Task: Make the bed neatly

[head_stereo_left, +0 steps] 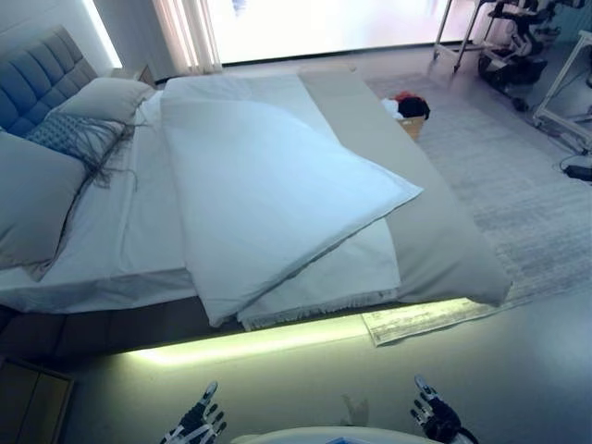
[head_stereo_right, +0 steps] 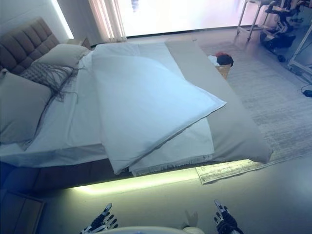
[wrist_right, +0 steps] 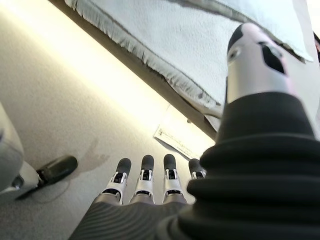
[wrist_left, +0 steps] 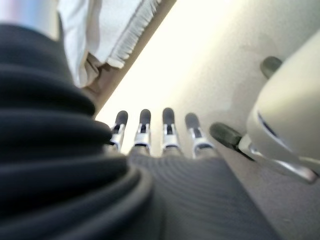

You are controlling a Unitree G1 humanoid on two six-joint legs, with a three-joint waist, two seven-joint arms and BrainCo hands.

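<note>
A white duvet (head_stereo_left: pixel 268 185) lies askew on the bed, folded back diagonally, its corner (head_stereo_left: pixel 412 192) pointing right over a beige bedspread (head_stereo_left: pixel 435 240). A fringed white sheet edge (head_stereo_left: pixel 319 305) hangs over the near side. Grey pillows (head_stereo_left: pixel 37 199) and a fringed patterned cushion (head_stereo_left: pixel 79 137) sit by the headboard (head_stereo_left: pixel 37 74) at the left. My left hand (head_stereo_left: pixel 196 424) and right hand (head_stereo_left: pixel 433 416) hang low over the floor in front of the bed, both with straight fingers and holding nothing.
A lit strip glows under the bed frame (head_stereo_left: pixel 240 344). A rug's corner (head_stereo_left: pixel 416 322) lies on the floor by the bed's near right corner. A basket with clothes (head_stereo_left: pixel 407 111) stands beyond the bed on a rug (head_stereo_left: pixel 518 203). Metal stands (head_stereo_left: pixel 555 83) fill the far right.
</note>
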